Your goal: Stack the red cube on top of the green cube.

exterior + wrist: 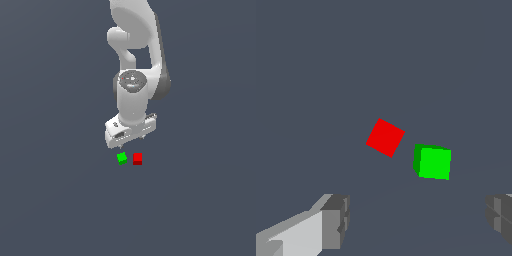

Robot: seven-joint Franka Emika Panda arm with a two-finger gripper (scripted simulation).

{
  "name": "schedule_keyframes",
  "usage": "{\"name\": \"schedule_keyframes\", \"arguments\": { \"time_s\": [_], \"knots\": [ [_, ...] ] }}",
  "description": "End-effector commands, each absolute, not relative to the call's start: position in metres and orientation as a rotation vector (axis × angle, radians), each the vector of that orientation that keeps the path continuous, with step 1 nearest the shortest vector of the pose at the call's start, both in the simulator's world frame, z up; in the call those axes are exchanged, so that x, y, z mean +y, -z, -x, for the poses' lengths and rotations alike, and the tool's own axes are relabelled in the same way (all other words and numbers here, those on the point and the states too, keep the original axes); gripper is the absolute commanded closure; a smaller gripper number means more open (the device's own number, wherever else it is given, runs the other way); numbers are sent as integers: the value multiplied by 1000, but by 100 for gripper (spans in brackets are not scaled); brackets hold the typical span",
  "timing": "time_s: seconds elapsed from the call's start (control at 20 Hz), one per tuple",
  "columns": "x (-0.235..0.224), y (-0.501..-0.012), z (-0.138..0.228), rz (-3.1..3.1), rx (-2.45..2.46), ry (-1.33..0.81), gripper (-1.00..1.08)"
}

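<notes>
The red cube (137, 158) and the green cube (121, 158) rest side by side on the dark grey floor, a small gap between them, green toward the exterior view's left. The white gripper (131, 138) hangs just above and slightly behind the pair, pointing down. In the wrist view the red cube (385, 137) and green cube (433, 162) lie beyond the two grey fingertips (336, 220). The gripper (418, 220) is open, its fingers spread wide with nothing between them.
The arm's white links (135, 55) rise behind the cubes. A plain dark grey surface (60, 200) surrounds them, with no other objects in view.
</notes>
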State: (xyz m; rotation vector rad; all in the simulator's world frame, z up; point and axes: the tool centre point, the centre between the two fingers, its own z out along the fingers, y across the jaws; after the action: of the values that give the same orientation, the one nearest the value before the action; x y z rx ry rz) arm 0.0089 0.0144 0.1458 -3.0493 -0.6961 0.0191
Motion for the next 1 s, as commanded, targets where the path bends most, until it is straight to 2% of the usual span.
{"name": "schedule_keyframes", "arguments": {
  "time_s": [0.0,0.95],
  "knots": [
    [16,-141,-11,3022,-809,-18,-92],
    [31,-101,-26,2674,-1637,-7,-92]
  ]
}}
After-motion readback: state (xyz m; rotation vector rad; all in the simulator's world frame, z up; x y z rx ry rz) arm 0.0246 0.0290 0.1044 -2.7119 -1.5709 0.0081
